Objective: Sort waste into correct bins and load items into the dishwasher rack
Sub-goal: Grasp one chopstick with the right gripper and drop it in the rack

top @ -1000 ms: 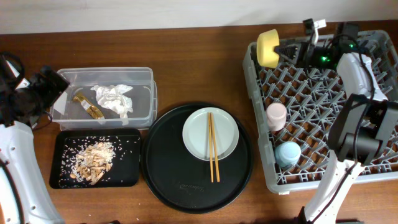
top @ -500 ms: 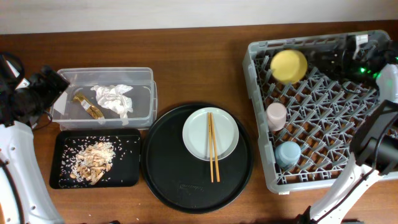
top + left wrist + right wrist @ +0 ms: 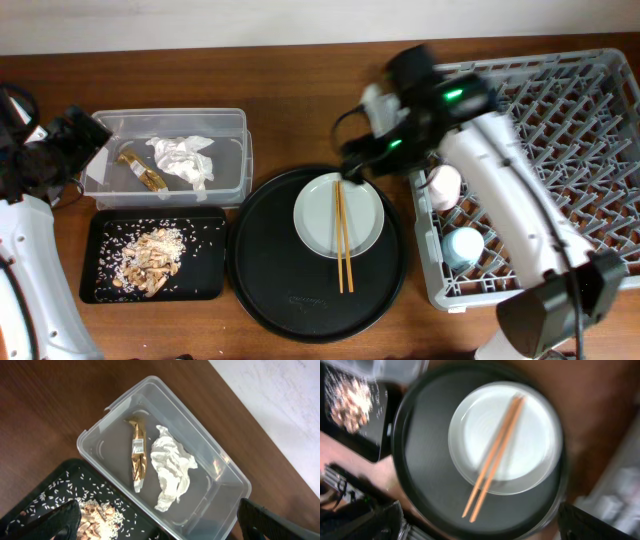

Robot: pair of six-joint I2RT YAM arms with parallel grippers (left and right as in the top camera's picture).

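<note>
The white plate (image 3: 338,215) with two wooden chopsticks (image 3: 342,245) across it lies on the round black tray (image 3: 270,270). My right gripper (image 3: 362,158) hovers above the plate's far edge, open and holding nothing. The right wrist view looks down on the plate (image 3: 520,455) and chopsticks (image 3: 495,455) through the open right gripper (image 3: 482,527). A pink cup (image 3: 443,186) and a light blue cup (image 3: 462,247) stand in the grey dishwasher rack (image 3: 560,140). The tissue (image 3: 172,467) and wrapper (image 3: 137,457) lie in the clear tub (image 3: 100,445). My left gripper (image 3: 165,525) is open beside the tub.
Tan food scraps (image 3: 150,262) and scattered rice lie in the shallow black rectangular tray (image 3: 205,280), in front of the clear tub (image 3: 230,180). My right arm (image 3: 500,190) stretches across the rack's left part. Bare brown tabletop (image 3: 300,110) lies behind the round tray.
My right gripper opened and left the yellow bowl at the rack's far left corner, then swung left to above the plate. The left arm has not moved.
</note>
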